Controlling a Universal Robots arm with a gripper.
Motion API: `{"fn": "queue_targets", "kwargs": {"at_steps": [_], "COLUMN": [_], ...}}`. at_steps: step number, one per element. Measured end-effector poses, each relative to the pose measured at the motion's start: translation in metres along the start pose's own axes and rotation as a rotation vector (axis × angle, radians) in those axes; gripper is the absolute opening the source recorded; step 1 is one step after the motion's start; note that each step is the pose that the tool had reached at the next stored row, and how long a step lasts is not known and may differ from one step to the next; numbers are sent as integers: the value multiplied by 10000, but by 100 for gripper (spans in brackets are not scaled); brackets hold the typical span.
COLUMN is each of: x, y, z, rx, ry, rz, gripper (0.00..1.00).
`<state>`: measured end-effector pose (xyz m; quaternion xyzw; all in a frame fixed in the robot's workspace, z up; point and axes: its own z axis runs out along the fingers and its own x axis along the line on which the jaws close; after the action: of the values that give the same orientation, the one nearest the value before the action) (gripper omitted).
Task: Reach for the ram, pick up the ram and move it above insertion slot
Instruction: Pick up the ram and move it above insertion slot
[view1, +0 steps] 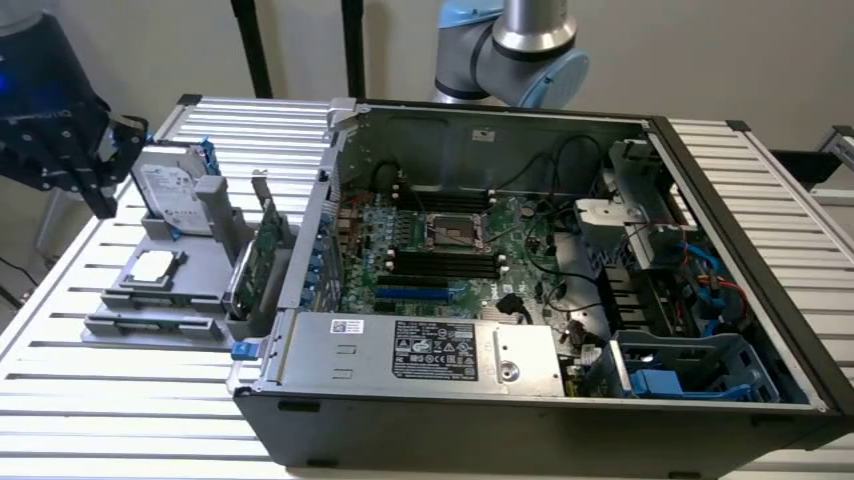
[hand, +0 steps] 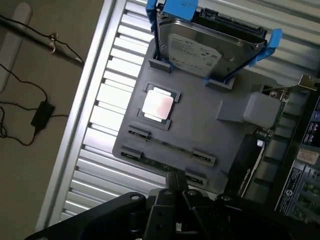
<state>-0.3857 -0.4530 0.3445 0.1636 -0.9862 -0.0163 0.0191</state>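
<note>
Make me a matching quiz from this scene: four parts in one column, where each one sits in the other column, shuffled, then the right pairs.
Things:
1. hard drive
2. processor chip
3. ram
4. power supply

Places:
A. inside the computer case, label facing up
B. thin strip held between small clips on the grey holder
C. lying flat in a square recess of the grey holder
D. propped between blue rails

Pairs: 1-D, 2-C, 3-B, 4-A

The table (hand: 100, 107) is ribbed bare metal, bright. The holder (hand: 200, 135) is smooth, matt grey plastic. The hard drive (hand: 195, 47) has a glossy metal lid; the ram (hand: 167, 145) is green board.
</note>
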Motion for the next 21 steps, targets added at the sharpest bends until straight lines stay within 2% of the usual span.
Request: {"fn": "queue_targets", "kwargs": {"at_steps": [21], "x": [-4], "y": [-6], "z": [145], "rx": [123], "ry": [145], "rz": [-3820], "gripper": [11]}}
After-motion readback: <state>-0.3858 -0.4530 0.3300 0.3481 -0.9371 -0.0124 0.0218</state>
